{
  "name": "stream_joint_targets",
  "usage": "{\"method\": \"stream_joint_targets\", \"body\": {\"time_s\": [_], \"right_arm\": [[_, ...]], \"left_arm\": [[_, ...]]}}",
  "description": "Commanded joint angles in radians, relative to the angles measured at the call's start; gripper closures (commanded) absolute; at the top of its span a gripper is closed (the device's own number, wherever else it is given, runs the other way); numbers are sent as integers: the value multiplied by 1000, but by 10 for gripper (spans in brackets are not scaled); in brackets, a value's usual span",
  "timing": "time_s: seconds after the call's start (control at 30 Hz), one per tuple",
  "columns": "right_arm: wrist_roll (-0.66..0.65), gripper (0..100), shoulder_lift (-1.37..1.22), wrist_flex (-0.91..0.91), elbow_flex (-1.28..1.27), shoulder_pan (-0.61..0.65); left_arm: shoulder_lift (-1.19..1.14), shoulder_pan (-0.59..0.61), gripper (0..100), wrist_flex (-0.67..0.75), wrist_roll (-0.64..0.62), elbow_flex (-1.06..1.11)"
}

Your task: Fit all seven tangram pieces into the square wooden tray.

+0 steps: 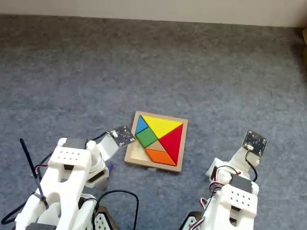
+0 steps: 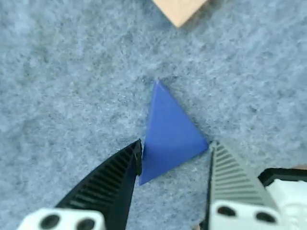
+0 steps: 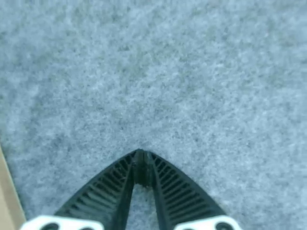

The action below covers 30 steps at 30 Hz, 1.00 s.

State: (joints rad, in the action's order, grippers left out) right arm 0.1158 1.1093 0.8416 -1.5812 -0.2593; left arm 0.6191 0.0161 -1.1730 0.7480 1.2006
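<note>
One blue triangular piece (image 2: 168,129) flat on grey carpet (image 1: 72,72) at lower left of the high view, apex toward a corner of the square wooden tray (image 1: 135,152), between left gripper (image 2: 175,147) jaws held apart; open carpet all round. Lower right, right gripper (image 3: 139,167), jaws pressed together.

White arms (image 1: 67,172), black cables (image 1: 125,192), ribbed right gripper (image 3: 139,164)

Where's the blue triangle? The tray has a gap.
Left wrist view: the blue triangle lies on carpet inside the open left gripper, near a tray corner.
</note>
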Motion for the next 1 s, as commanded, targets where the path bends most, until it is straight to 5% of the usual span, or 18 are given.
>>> {"method": "stream_joint_targets", "body": {"time_s": [0.0,0.33,0.57,0.77,0.97], "right_arm": [[-12,992,-2,-4,-2,-30],[-12,992,-2,-4,-2,-31],[-12,992,-2,-4,-2,-31],[-12,992,-2,-4,-2,-31],[-12,992,-2,-4,-2,-31]], "left_arm": [[16,-50,809,9,-25,13],[28,-76,870,-6,-74,10],[156,-77,880,-250,-74,-179],[237,-104,880,-288,-71,-251],[183,-97,743,-213,-224,-252]]}}
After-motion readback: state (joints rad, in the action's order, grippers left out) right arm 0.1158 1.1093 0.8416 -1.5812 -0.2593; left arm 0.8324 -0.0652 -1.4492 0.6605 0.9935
